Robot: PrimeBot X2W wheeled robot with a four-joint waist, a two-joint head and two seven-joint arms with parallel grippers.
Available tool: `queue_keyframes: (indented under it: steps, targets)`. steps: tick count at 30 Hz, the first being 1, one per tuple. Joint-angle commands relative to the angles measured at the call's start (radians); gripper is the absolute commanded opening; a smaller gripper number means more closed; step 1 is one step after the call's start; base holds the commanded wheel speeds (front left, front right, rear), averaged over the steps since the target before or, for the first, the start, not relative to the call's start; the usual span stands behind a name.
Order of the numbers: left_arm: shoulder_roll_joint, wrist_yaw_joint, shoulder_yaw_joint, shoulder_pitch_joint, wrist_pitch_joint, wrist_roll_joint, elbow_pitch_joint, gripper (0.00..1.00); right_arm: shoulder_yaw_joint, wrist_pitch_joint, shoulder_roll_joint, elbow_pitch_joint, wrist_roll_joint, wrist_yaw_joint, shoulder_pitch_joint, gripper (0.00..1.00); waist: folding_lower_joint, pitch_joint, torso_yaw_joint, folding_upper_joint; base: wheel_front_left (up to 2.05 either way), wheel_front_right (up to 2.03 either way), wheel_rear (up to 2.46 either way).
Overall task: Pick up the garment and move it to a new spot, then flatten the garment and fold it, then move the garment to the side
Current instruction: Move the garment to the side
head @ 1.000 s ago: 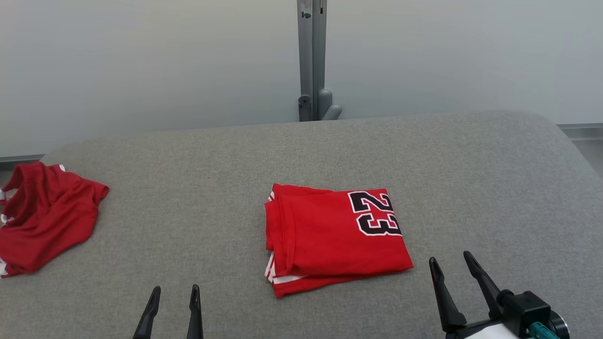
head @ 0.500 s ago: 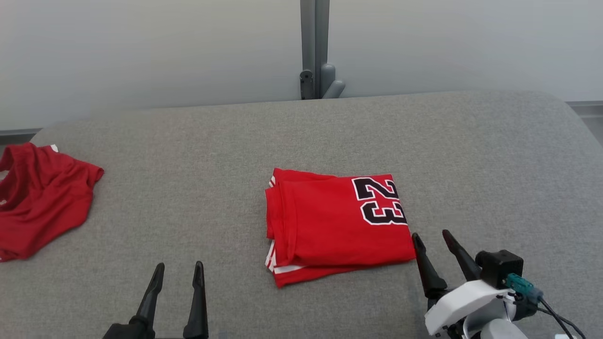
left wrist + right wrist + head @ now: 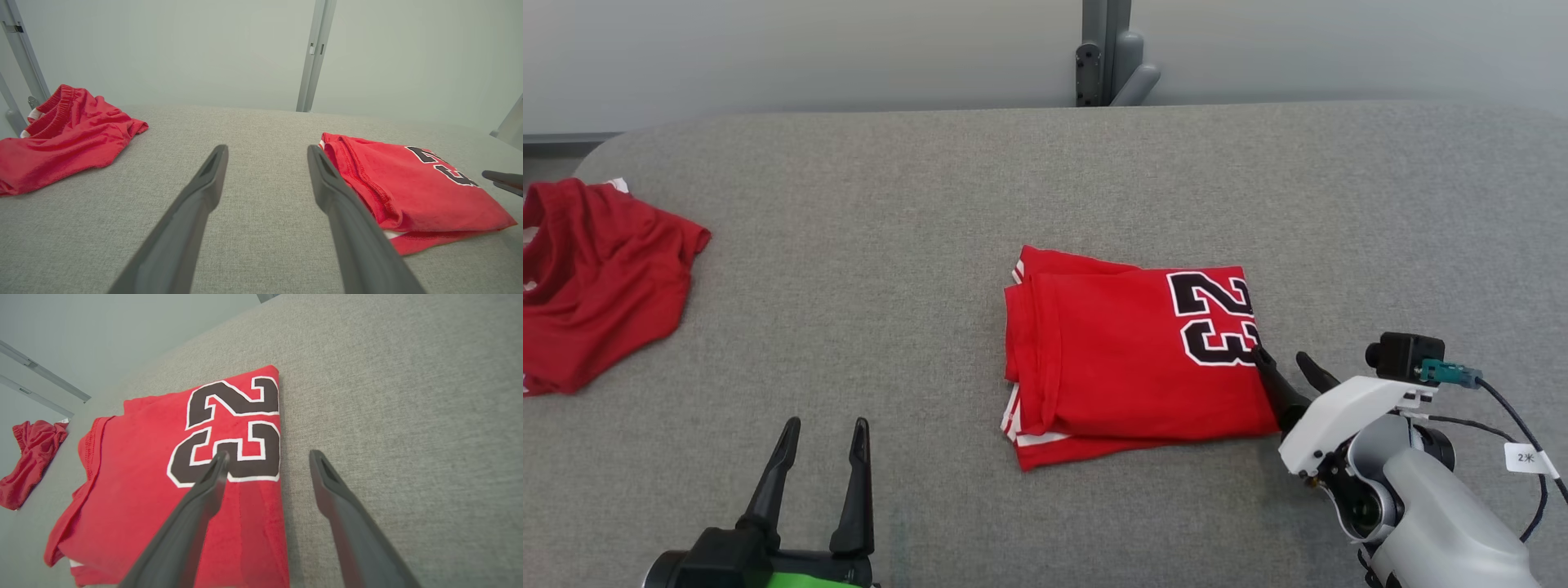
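At jersey (image 3: 1127, 351) right edge, right gripper (image 3: 1281, 356) apart, straddling it: pinch all layers together, slide sideways without unfolding.

Grey fabric surface (image 3: 890, 204); pale wall (image 3: 768, 57) behind; grey metal post (image 3: 1104, 33).

We see a grey, fabric-covered surface (image 3: 866, 245) with rounded far corners. Near its middle lies a folded red garment (image 3: 1127, 359), with a black 23 on its right part and white trim at its near left corner. Well apart, a crumpled red garment (image 3: 596, 286) lies at the surface's left edge.
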Motion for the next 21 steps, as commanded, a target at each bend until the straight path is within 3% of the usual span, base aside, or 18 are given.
queue_keyframes:
  steps: [1,9,17,18,20,21]
  targets:
    - [0.007,-0.005,0.004,-0.021,-0.002,0.005,0.001,1.0,0.003,0.017,-0.004,0.014,0.04,0.0,-0.02,1.0,0.0,0.029,0.019,0.0,0.0,0.0,0.0]
    - [0.03,-0.012,-0.018,-0.056,-0.002,0.008,0.006,1.0,0.002,0.069,-0.014,0.053,0.245,0.0,-0.061,1.0,0.0,0.072,0.045,0.0,0.0,0.0,0.0]
    - [0.058,-0.012,-0.041,-0.078,-0.002,-0.015,0.0,1.0,0.032,0.09,-0.003,0.041,0.358,0.0,-0.078,1.0,0.0,0.096,0.05,0.0,0.0,0.0,0.0]
    - [0.06,-0.012,-0.043,-0.079,-0.002,-0.017,0.0,1.0,0.039,0.085,-0.008,0.034,0.367,0.0,-0.078,0.5,0.0,0.097,0.048,0.0,0.0,0.0,0.0]
    - [0.065,-0.012,-0.047,-0.079,-0.002,-0.02,0.0,1.0,0.053,0.077,-0.018,0.022,0.385,0.0,-0.077,0.14,0.0,0.096,0.042,0.0,0.0,0.0,0.0]
    - [0.067,-0.012,-0.048,-0.077,-0.002,-0.022,-0.001,1.0,0.061,0.071,-0.026,0.014,0.39,0.0,-0.076,0.0,0.0,0.095,0.038,0.0,0.0,0.0,0.0]
